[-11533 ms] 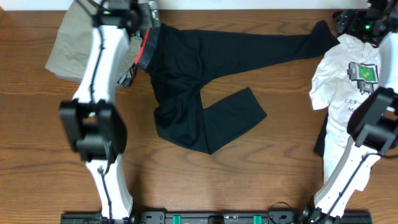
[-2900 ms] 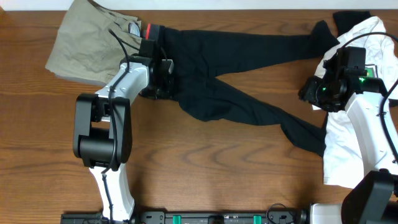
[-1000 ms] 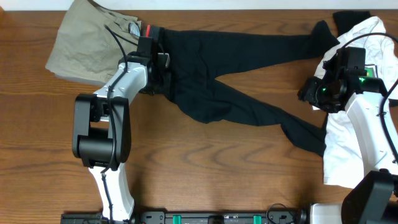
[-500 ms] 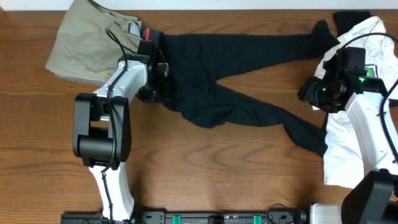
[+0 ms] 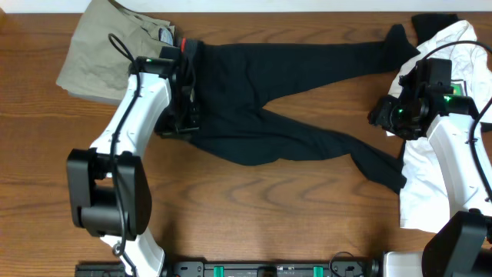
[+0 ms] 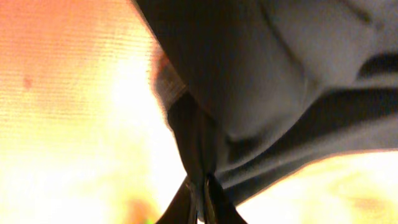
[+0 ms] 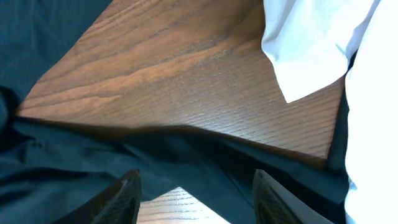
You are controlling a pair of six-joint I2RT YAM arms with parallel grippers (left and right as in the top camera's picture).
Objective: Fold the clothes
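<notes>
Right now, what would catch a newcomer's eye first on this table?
The black trousers sprawl across the middle of the table, legs forking toward the right. The left end effector is pinched shut on their waist end, beside the khaki trousers at the far left corner. A white T-shirt lies along the right edge.

Black trousers (image 5: 261,77) with a red-edged waistband (image 5: 183,48), khaki-beige trousers (image 5: 96,54), white T-shirt (image 5: 415,192), brown wood-grain table (image 5: 269,223).

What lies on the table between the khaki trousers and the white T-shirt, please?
In the overhead view, the black trousers span that stretch, waistband beside the khaki trousers, leg ends reaching the white T-shirt.
</notes>
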